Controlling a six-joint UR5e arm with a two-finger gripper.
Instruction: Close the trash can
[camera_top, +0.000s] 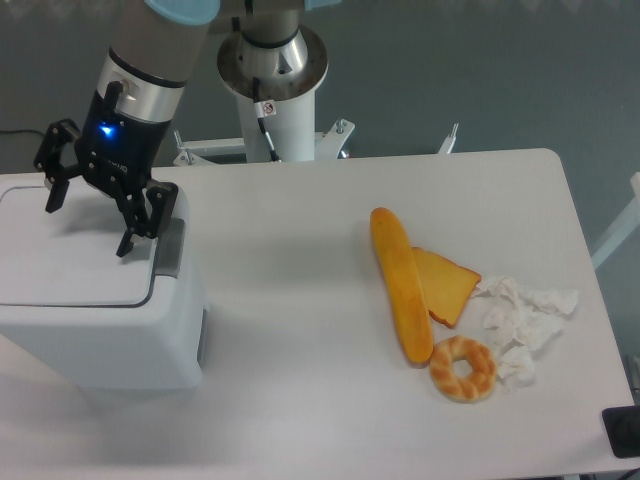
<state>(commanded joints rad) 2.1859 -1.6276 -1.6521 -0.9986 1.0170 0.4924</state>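
I have the trash can (95, 320) at the left edge of the counter (300, 300), partly cut off by the frame. Its flat white lid (70, 255) lies level on top of the body, and the grey tab (169, 247) sits on the rim at the lid's right side.

My gripper (87, 222) hangs over the lid, with the arm slanting up and to the right toward the white base post (272, 80) behind the counter. A blue light glows on the wrist. The jaws are spread wide apart and I see nothing between them. One black finger (52, 180) is over the lid's far left part, the other (140, 215) just beside the grey tab. From this single high view I cannot tell whether the fingertips touch the lid or sit slightly above it.

Well apart to the right lie a long bread loaf (402, 285), a toast slice (447, 285) tucked against its right side, and a ring-shaped pastry (463, 368) near the loaf's near end. Crumpled white paper (520, 320) lies just right of the toast and pastry.
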